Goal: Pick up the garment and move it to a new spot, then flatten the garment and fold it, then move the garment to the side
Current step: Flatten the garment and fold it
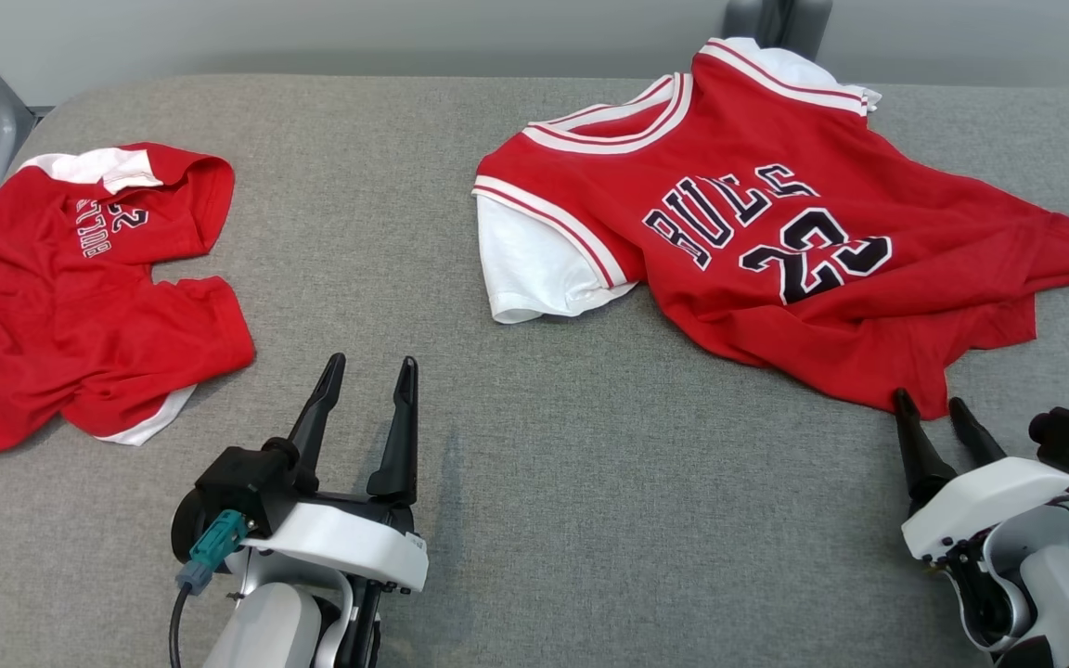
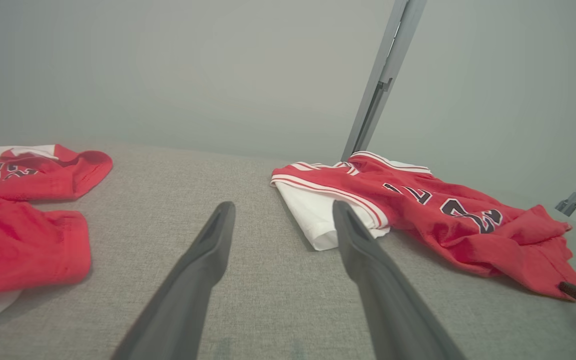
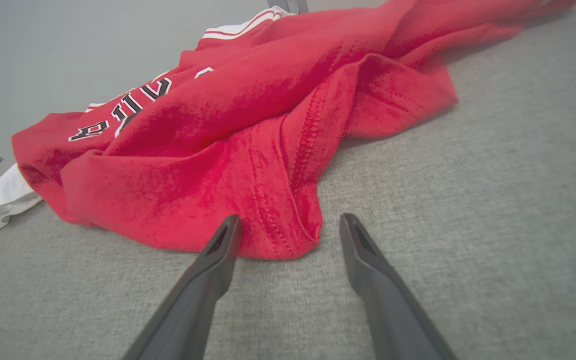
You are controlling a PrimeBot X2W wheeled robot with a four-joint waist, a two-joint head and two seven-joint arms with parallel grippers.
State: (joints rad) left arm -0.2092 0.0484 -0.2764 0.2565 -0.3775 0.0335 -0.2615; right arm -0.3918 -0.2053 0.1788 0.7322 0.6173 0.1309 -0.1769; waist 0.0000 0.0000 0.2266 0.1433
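Hem corner point(image 3: 288, 235) of the red jersey point(image 1: 776, 232) lies just ahead of the right pincer point(image 1: 929, 401), between its parted, empty fingers point(image 3: 218, 260) — one finger right at the cloth's edge. The jersey sprawls rumpled on the right half of the grey table point(image 1: 534, 520), collar far and hem near and to the right, so its long axis runs diagonally away from that pincer. The left pincer point(image 1: 372, 360) — also parted, holding nothing — sits well apart from it, nearer a second red garment point(image 1: 80, 297). The right arm looks best placed to grasp.
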